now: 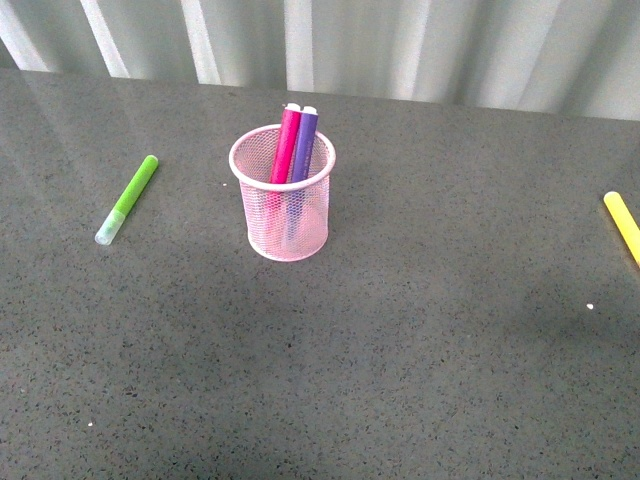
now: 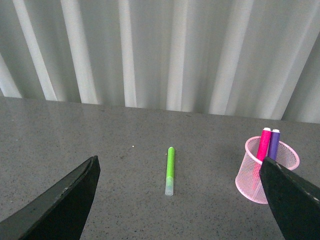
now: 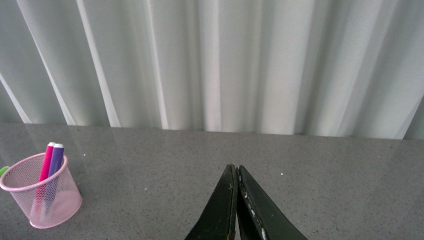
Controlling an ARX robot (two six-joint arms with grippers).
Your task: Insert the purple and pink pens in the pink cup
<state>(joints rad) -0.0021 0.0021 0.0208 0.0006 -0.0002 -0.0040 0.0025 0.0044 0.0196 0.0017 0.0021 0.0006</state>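
The pink cup (image 1: 283, 195) stands upright on the grey table, left of centre. The pink pen (image 1: 286, 145) and the purple pen (image 1: 304, 146) stand inside it, side by side, leaning on the far rim. The cup (image 2: 265, 172) with both pens also shows in the left wrist view and, as the cup (image 3: 42, 192), in the right wrist view. My left gripper (image 2: 179, 200) is open and empty, its jaws wide apart above the table. My right gripper (image 3: 236, 172) is shut and empty, away from the cup. Neither gripper shows in the front view.
A lime-green marker (image 1: 128, 199) lies on the table left of the cup; it also shows in the left wrist view (image 2: 170, 170). A yellow marker (image 1: 623, 224) lies at the right edge. White pleated curtains (image 1: 400, 45) hang behind the table.
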